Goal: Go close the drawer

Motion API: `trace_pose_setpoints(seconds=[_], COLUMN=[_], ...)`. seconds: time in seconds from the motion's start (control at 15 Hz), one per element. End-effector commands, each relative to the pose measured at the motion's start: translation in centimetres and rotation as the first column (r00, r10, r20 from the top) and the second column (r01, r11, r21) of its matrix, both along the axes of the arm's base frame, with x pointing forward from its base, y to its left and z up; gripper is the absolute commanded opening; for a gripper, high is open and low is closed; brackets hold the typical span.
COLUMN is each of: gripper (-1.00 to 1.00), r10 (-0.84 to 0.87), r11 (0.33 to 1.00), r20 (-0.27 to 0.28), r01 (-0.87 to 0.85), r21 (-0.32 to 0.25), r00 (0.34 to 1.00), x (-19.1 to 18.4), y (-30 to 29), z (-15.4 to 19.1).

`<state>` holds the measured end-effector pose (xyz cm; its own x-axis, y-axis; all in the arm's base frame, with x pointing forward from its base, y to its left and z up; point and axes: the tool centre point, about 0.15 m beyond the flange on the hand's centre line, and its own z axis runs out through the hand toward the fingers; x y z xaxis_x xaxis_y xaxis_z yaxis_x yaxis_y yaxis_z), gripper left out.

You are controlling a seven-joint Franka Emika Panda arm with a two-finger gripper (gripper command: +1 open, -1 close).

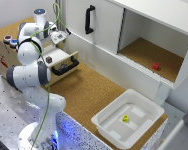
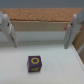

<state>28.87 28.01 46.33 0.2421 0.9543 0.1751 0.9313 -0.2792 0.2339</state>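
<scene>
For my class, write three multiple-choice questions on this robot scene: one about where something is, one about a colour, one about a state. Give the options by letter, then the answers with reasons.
1. Where is the small yellow object?
A. In the white bin
B. In the drawer
C. In the cabinet

2. What colour is the drawer's handle?
A. Red
B. Black
C. White

3. What state is the drawer in?
A. Shut flush
B. Pulled open
C. Taken out

Answers:
1. A: the yellow object lies on the floor of the white bin.
2. B: the handle is a black bar.
3. B: the drawer juts from its wooden box, with a small dark cube inside, below the open end effector.
</scene>
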Motion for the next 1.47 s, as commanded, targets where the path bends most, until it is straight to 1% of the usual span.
trace_pose_setpoints(seconds=[0.0,0.13,0.27,0.33,0.4,0.47,0.6,0.67,0.73,0.8,0.87,0.93,1.0,1.07,1.13,1.2,1.27,1.33,1.4], gripper=[1.0,1.0,1.0,1.0,1.0,1.0,1.0,1.0,1.0,1.0,1.0,1.0,1.0,1.0,-1.0,-1.0,-1.0,-1.0,-1.0], r10=[-0.27,-0.397,-0.53,-0.603,-0.655,-0.697,-0.787,-0.818,-0.847,-0.862,-0.876,-0.887,-0.898,-0.909,-0.916,-0.922,-0.926,-0.929,-0.931], r11=[0.963,0.918,0.848,0.798,0.755,0.717,0.616,0.574,0.53,0.503,0.474,0.451,0.415,0.39,0.365,0.34,0.327,0.308,0.297], r20=[0.025,0.024,0.012,-0.001,0.009,-0.007,-0.042,-0.056,-0.083,-0.098,-0.124,-0.136,-0.172,-0.176,-0.188,-0.202,-0.199,-0.216,-0.22], r01=[0.27,0.397,0.53,0.603,0.655,0.697,0.787,0.818,0.847,0.863,0.879,0.892,0.909,0.92,0.931,0.94,0.945,0.952,0.955], r21=[0.019,0.021,0.014,0.013,0.0,-0.006,-0.019,-0.034,-0.045,-0.051,-0.042,-0.043,-0.032,-0.033,-0.024,-0.01,-0.005,0.006,0.002], r00=[0.962,0.917,0.848,0.798,0.755,0.717,0.615,0.572,0.525,0.497,0.467,0.442,0.404,0.379,0.354,0.331,0.319,0.301,0.29], x=[-0.3,-0.3,-0.2,-0.2,-0.2,-0.2,-0.3,-0.4,-0.6,-0.7,-0.7,-0.6,-0.4,-0.1,0.2,0.5,0.8,1.2,1.7], y=[-6.0,-8.3,-10.7,-12.2,-13.3,-14.3,-16.5,-17.6,-18.8,-19.7,-20.7,-21.6,-22.5,-23.4,-24.0,-24.4,-24.6,-24.7,-24.7], z=[0.3,-0.3,-1.2,-1.8,-2.4,-3.0,-4.6,-5.3,-6.3,-6.9,-7.4,-7.9,-8.6,-9.0,-9.4,-9.7,-9.9,-10.3,-10.8])
